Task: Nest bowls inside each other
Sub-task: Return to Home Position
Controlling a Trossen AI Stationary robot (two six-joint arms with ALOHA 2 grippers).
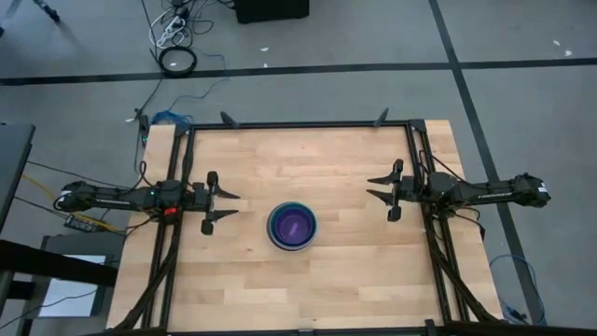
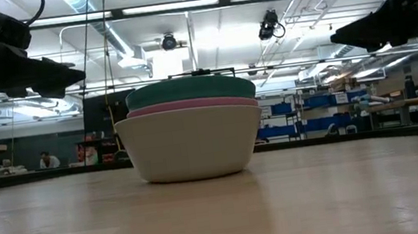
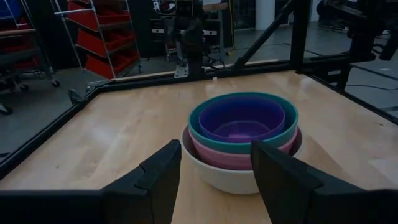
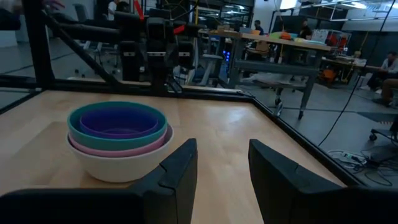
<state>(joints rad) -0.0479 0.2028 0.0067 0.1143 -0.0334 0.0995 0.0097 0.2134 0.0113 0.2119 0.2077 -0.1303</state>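
Observation:
The bowls [image 1: 293,227] stand nested in one stack near the middle of the wooden table: a grey-white bowl [image 2: 190,145] rests by its base on the table, with a pink bowl [image 3: 224,155], a teal-green bowl [image 3: 202,121] and a purple bowl [image 3: 241,120] inside it. My left gripper [image 1: 231,205] hangs open at the table's left side, level, pointing toward the stack, above the table. My right gripper [image 1: 373,187] hangs open at the right side, also level and apart from the stack.
A black frame [image 1: 298,125] runs along the table's far edge and both sides. Bare wood lies all around the stack. Cables [image 1: 177,61] lie on the floor beyond the far edge. Shelves, desks and people show in the room behind.

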